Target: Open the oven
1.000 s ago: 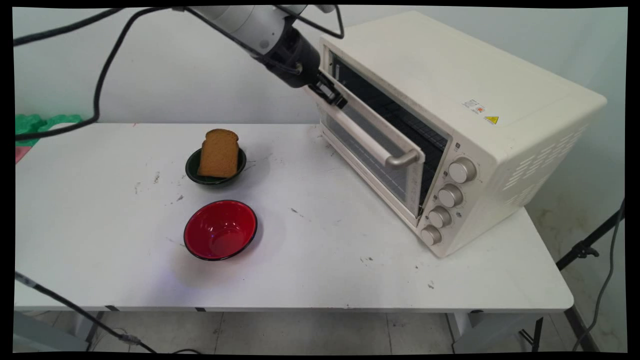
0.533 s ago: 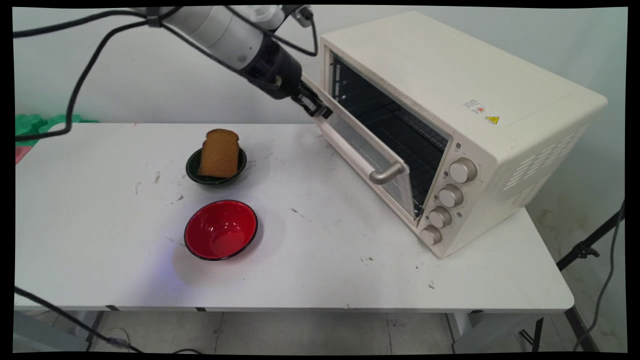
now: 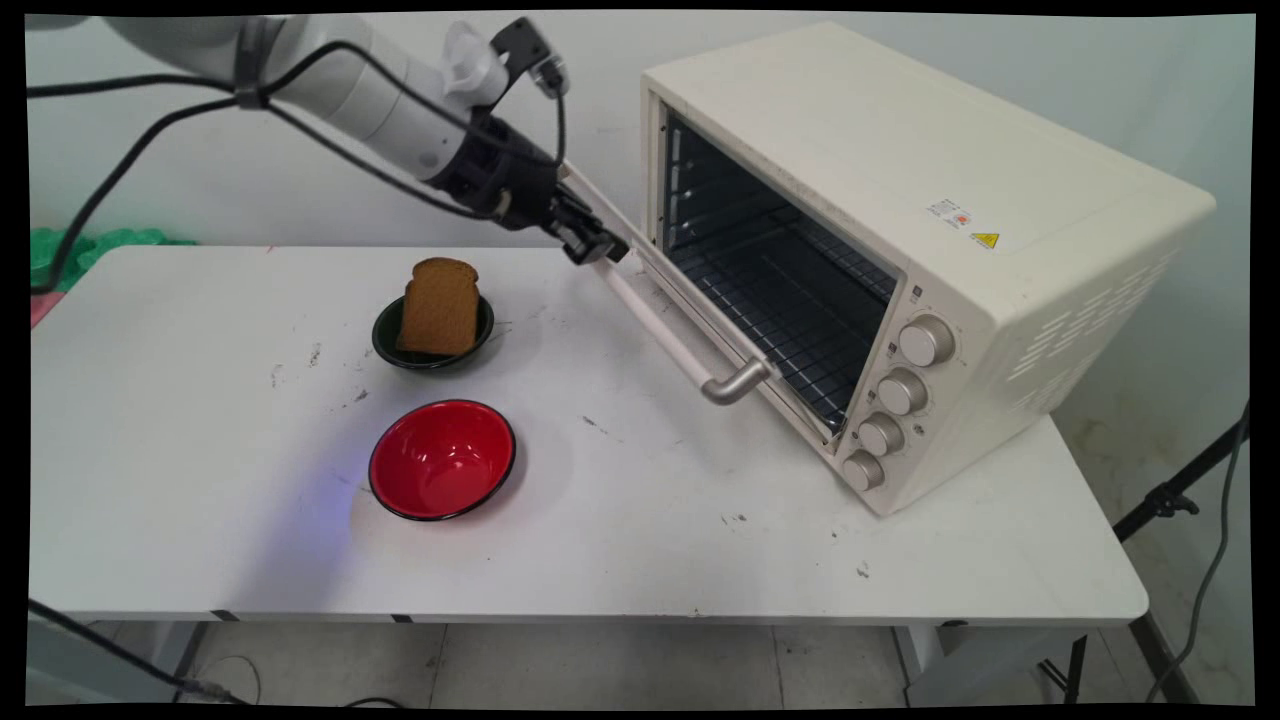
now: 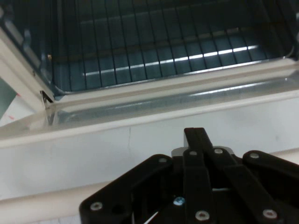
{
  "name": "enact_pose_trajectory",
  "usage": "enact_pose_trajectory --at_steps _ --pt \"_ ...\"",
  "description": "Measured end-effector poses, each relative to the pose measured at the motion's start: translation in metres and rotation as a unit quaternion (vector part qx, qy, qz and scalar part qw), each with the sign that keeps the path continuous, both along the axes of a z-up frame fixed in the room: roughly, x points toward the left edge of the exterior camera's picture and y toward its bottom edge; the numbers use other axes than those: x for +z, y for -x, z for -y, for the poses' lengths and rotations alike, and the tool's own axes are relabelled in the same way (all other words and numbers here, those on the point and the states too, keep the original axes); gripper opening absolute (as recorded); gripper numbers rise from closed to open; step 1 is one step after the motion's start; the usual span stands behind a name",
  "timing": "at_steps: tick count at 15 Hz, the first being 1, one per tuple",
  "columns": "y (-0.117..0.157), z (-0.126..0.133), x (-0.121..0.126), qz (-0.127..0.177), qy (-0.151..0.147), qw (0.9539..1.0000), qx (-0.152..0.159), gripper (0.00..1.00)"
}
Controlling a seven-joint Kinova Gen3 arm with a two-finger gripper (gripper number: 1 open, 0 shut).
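We have our gripper (image 3: 597, 246) clamped on the far end of the oven (image 3: 930, 250) door's handle (image 3: 665, 330), whose long axis runs toward 5 o'clock; the door (image 4: 140, 140) hangs half open, oven at 3 o'clock.

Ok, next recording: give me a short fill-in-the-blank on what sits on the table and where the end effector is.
1. The end effector is at the handle of the toaster oven's ____.
2. The slice of bread stands in the ____ bowl.
3. The red bowl is ____.
4. Inside the oven a wire ____ shows.

Missing words: door; dark green; empty; rack
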State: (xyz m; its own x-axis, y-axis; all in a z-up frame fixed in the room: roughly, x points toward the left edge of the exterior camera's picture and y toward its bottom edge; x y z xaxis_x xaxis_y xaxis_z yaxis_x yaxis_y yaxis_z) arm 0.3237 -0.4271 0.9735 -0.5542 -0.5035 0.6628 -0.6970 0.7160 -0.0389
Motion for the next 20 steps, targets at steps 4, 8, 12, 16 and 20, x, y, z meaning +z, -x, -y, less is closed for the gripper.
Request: enact_pose_trajectory --at_steps 4,8,12,16,20 --pt "-0.016 -0.011 -0.013 0.0 0.004 1.0 -0.007 0.0" --pt "-0.03 -0.022 -0.026 0.0 0.006 0.9999 -0.013 0.0" --pt "-0.046 -0.035 -0.041 0.0 0.007 0.9998 -0.019 0.0" --pt "-0.06 -0.044 -0.053 -0.001 0.008 0.9997 -0.022 0.0" --pt "-0.074 -0.051 -0.067 -0.005 0.012 0.9996 -0.027 0.0"
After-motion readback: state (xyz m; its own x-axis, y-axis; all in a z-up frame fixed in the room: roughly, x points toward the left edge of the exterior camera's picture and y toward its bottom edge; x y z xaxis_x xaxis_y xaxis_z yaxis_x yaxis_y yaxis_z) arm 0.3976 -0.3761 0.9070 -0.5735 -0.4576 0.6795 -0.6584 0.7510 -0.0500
